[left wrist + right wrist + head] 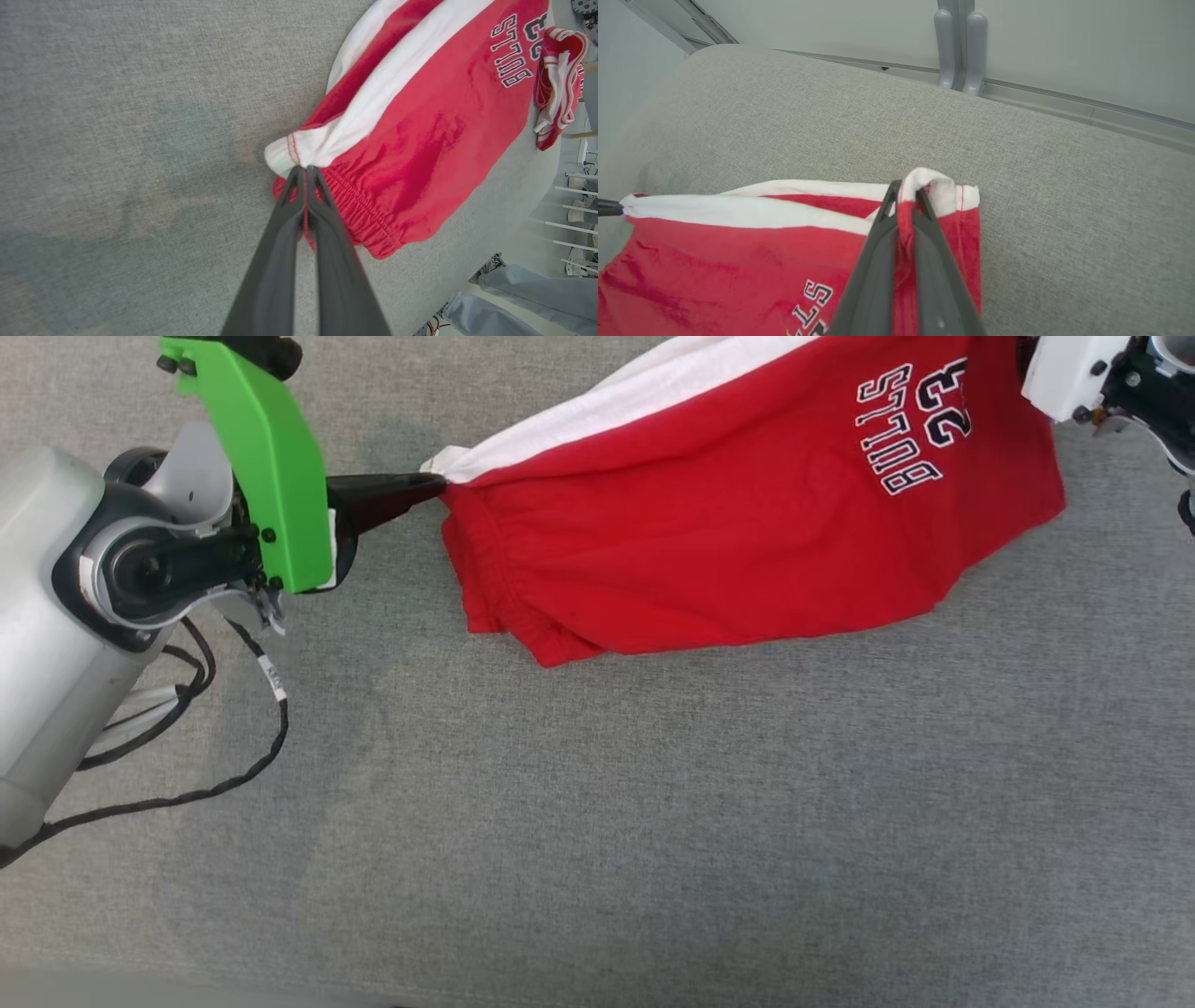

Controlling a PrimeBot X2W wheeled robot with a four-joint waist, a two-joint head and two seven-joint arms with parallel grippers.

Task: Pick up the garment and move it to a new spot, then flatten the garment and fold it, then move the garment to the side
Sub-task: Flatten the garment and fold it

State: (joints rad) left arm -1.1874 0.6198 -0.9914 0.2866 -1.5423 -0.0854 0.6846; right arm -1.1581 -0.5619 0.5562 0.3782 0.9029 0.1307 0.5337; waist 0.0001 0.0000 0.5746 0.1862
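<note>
- Gripping the red soft-cloth shorts (728,523) with the white side stripe (597,420) and the "BULLS 23" lettering (910,425), I had both claws shut on the cloth. My left claw (306,170) pinched the stripe's end at the gathered elastic waistband (359,205). My right claw (906,189) pinched the stripe's other end, at the leg hem.
- The shorts were stretched between the two claws along that stripe, over the far part of the grey cloth-covered desk (597,803). The red panel was toward me, and I could not tell whether its lower edge lay on the desk.
- I judged this to be the folding step: the garment was folded in half with one side stripe brought over to the other.
- The next move called for opening both claws to let go of the shorts where they were.
- A second red-and-white garment (558,84) lay near the lettered end, and I would need to stay apart from it.
</note>
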